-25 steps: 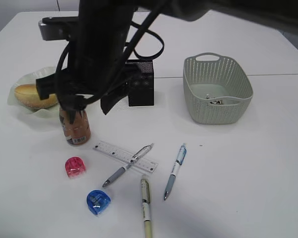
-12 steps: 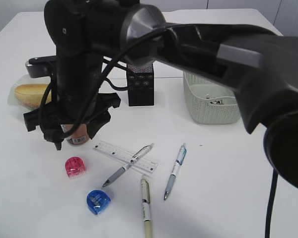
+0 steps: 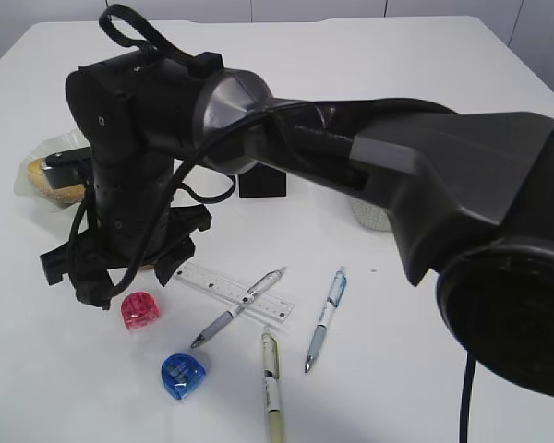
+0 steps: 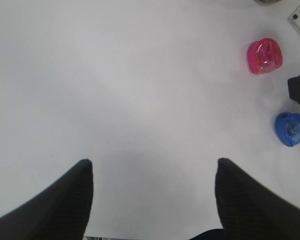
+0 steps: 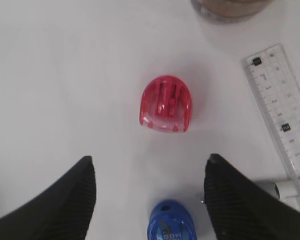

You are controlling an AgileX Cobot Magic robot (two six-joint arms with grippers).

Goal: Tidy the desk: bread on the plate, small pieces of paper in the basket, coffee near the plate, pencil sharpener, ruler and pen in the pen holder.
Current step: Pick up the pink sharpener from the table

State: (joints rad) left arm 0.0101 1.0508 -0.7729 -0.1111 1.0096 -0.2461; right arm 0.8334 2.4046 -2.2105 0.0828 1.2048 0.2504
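Right end effector (image 5: 150, 170) spread above red sharpener (image 5: 166, 104) — flat end toward blue sharpener (image 5: 171, 221).

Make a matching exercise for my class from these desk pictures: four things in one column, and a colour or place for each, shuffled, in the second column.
Column A
1. Pencil sharpener between the open right gripper's fingertips in the right wrist view
2. Pencil sharpener nearest the front table edge
3. Ruler
4. Bread

Column B
a. Blue
b. On the plate at the far left
c. Red
d. Clear, lying under a grey pen

Pairs: 1-c, 2-a, 3-d, 4-b
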